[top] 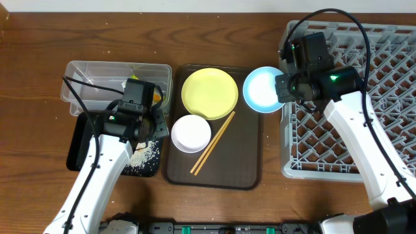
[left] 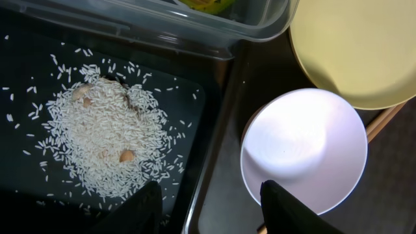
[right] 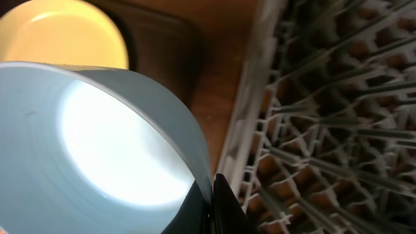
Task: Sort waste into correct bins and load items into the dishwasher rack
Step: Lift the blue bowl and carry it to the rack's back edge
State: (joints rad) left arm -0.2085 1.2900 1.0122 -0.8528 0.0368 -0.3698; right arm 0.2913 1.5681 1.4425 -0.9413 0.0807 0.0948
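My right gripper (top: 285, 89) is shut on the rim of the light blue bowl (top: 263, 89) and holds it beside the left edge of the grey dishwasher rack (top: 351, 97). In the right wrist view the jaws (right: 211, 201) pinch the bowl's wall (right: 97, 143), with the rack (right: 325, 117) to the right. My left gripper (left: 208, 208) is open and empty, over the seam between the black tray (left: 26, 58) with its rice crumbs (left: 104, 136) and the white bowl (left: 305, 149). The yellow plate (top: 208, 93), white bowl (top: 190, 133) and chopsticks (top: 213, 143) lie on the brown tray.
The clear tub (top: 97, 78) stands behind the black tray (top: 78, 146) at the left, with a green-and-orange wrapper (left: 208, 5) inside. The brown serving tray (top: 244, 162) sits in the middle. The pale green cup is out of view.
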